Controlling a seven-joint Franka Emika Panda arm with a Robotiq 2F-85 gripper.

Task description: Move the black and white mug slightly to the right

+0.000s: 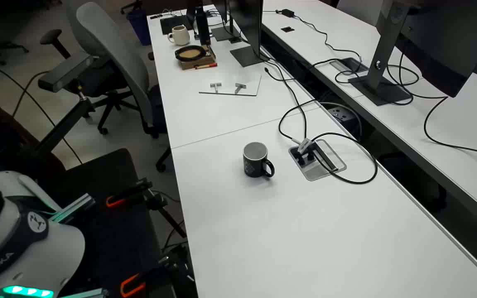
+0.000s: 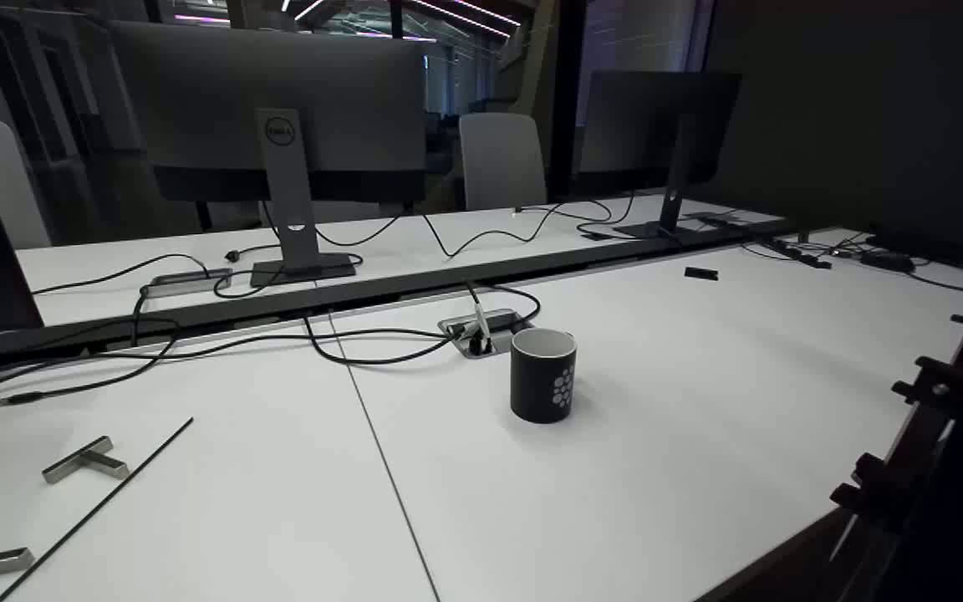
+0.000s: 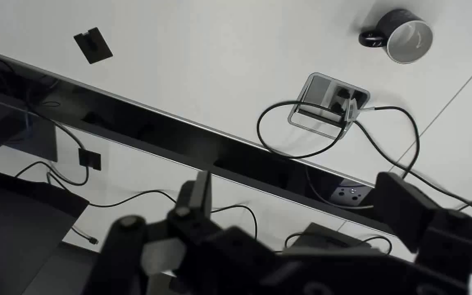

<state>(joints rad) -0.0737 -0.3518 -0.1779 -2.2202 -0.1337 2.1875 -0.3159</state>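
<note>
The black and white mug stands upright on the white desk, and it shows in both exterior views (image 1: 254, 164) (image 2: 537, 385). Its outside is black with a pale hexagon print, and its inside is whitish. In the wrist view the mug (image 3: 402, 36) is at the upper right, with its black handle pointing left. My gripper (image 3: 295, 178) is open in the wrist view, its two dark fingers wide apart with nothing between them. The fingers lie over the gap between the desks, apart from the mug. The gripper does not show in either exterior view.
A grey cable box (image 1: 315, 171) with looping black wires sits beside the mug. Beyond it runs a dark gap (image 3: 170, 137) between two desks. Monitors (image 2: 281, 109) stand on the far desk. A thin clear sheet with metal T-pieces (image 1: 238, 87) lies farther along the desk.
</note>
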